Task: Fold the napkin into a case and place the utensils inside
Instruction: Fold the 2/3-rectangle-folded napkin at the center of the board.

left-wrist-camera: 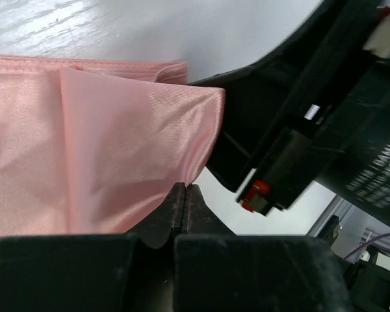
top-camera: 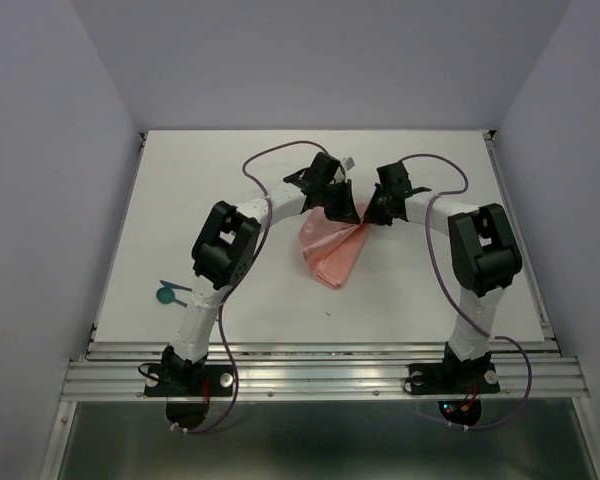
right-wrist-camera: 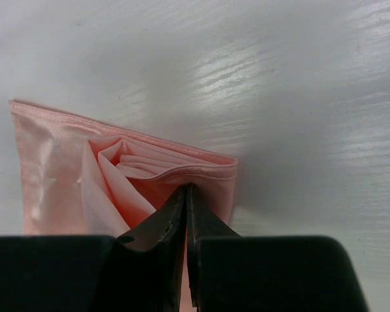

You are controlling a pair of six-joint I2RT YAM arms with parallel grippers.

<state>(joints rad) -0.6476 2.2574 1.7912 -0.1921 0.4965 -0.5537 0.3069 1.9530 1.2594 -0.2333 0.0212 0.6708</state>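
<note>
The napkin [top-camera: 332,255] was a thin salmon-pink cloth, smooth and a little shiny, folded in several soft layers with a stitched hem [right-wrist-camera: 201,170] along its edge. It lay near the middle of the table [top-camera: 180,200], its narrow end toward the arm bases. At the near edge of the table ran a ribbed rail [top-camera: 320,372] of bare metal, and both arms were bolted there. A little farther, on the left and well apart from the cloth, lay the utensils [top-camera: 170,291], thin teal-green plastic, one with a small round end. At the far end of the napkin the two hands met. The left hand [left-wrist-camera: 184,195] had its black fingers pressed together on the edge of a cloth layer. The right hand [right-wrist-camera: 186,195] was clamped in the same way on the folded hem. Purple cables [top-camera: 435,270] curved along the arms. The table top was white, with fine streaks like wood grain. Behind it stood plain pale grey-lilac walls [top-camera: 330,60]. On the black housing [left-wrist-camera: 370,169] of the right arm there was small white print, but it was tilted and I could not read it.
</note>
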